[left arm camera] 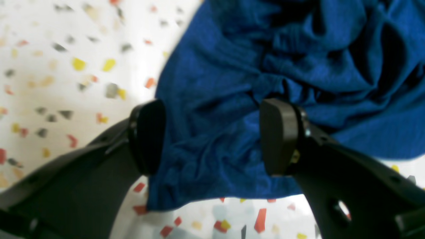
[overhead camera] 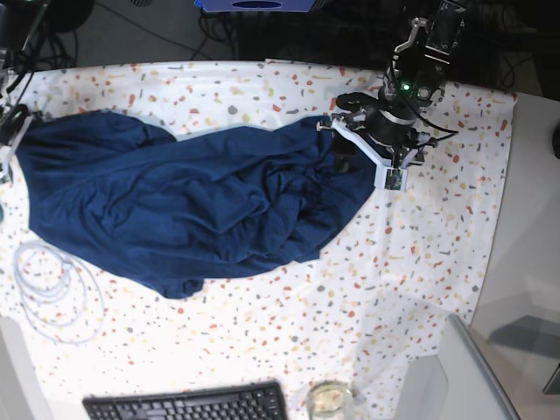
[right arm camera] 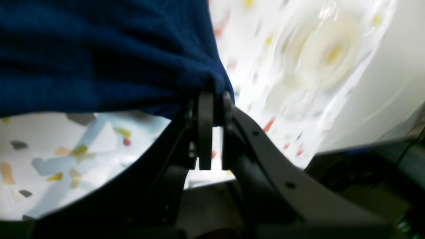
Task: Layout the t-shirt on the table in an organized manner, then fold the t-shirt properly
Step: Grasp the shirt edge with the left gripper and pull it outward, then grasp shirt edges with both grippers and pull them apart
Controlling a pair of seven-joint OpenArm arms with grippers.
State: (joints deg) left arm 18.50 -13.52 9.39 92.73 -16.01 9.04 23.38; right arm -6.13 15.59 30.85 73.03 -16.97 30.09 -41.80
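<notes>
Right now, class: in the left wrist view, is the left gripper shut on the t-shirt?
No, the left gripper stands open, fingers apart over the t-shirt.

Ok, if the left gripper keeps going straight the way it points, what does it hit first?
The t-shirt. The left gripper has its jaws open with bunched navy fabric directly between and ahead of them; the table lies underneath, though depth is hard to judge.

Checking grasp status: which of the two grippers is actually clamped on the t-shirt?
The right gripper, shut on the t-shirt edge. The left gripper is open, straddling cloth.
</notes>
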